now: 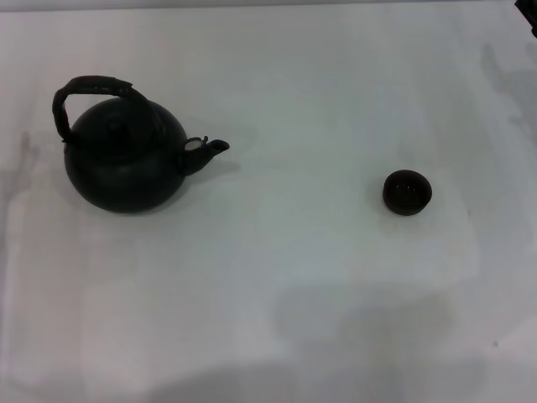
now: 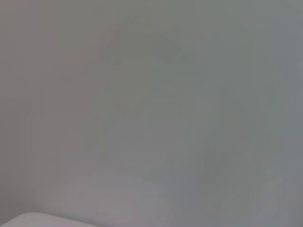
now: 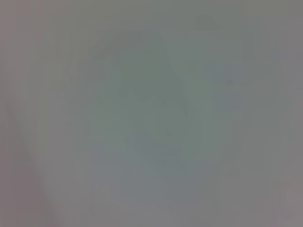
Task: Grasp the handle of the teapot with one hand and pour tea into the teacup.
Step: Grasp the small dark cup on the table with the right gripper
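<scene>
The teapot (image 1: 126,164) is a large round dark green-black pot. It stands upright on the left of the white table (image 1: 277,277) in the head view, with its short spout (image 1: 210,151) pointing right. The handle (image 1: 88,92), a rough dark-brown wrapped arch, rises over its top. The teacup (image 1: 407,191), a tiny round black cup, stands upright to the right of the pot, well apart from it. Only the tip of the right gripper shows in the head view. Both wrist views show only plain pale surface.
The dark tip of the right gripper shows at the top right corner of the head view. White table surface lies between the teapot and the teacup and in front of both.
</scene>
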Motion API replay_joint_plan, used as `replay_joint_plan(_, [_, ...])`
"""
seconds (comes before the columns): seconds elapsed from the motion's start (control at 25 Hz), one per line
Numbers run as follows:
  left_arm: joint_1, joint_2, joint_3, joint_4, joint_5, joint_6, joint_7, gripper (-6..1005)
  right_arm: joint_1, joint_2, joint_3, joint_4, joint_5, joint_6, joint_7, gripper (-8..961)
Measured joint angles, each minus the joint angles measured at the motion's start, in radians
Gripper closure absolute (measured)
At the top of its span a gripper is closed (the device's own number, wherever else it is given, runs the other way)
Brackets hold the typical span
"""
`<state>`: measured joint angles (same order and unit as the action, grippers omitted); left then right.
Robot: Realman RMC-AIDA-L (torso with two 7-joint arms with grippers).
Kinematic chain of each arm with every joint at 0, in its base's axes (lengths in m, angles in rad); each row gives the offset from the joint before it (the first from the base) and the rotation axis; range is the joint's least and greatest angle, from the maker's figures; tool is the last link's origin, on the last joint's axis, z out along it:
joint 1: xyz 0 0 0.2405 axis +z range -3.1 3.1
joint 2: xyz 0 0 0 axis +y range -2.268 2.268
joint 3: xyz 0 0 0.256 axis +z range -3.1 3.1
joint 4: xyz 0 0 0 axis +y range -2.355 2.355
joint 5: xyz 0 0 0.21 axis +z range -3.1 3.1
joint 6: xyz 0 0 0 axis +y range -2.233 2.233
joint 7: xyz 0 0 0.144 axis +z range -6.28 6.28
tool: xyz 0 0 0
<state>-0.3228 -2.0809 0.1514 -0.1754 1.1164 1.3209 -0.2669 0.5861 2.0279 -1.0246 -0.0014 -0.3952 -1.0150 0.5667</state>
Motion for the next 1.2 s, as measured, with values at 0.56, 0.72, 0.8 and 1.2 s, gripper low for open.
replay_joint_plan(0.56, [0.007, 0.001, -0.001, 0.001, -0.005, -0.006, -0.025, 113, 0.0, -0.001, -0.034, -0.029, -0.094, -0.008, 0.124, 126])
replay_joint_plan(0.72, [0.007, 0.001, -0.004, 0.003, -0.005, -0.006, -0.034, 112, -0.013, -0.01, -0.104, -0.072, -0.095, -0.039, 0.258, 125])
replay_joint_plan(0.8, [0.007, 0.001, -0.007, 0.007, -0.006, -0.006, -0.038, 112, -0.021, -0.021, -0.17, -0.122, -0.095, -0.033, 0.352, 125])
replay_joint_plan(1.2, [0.0, 0.003, 0.0, 0.015, 0.002, -0.015, -0.034, 112, -0.029, -0.111, -0.431, -0.388, -0.263, -0.019, 0.73, 125])
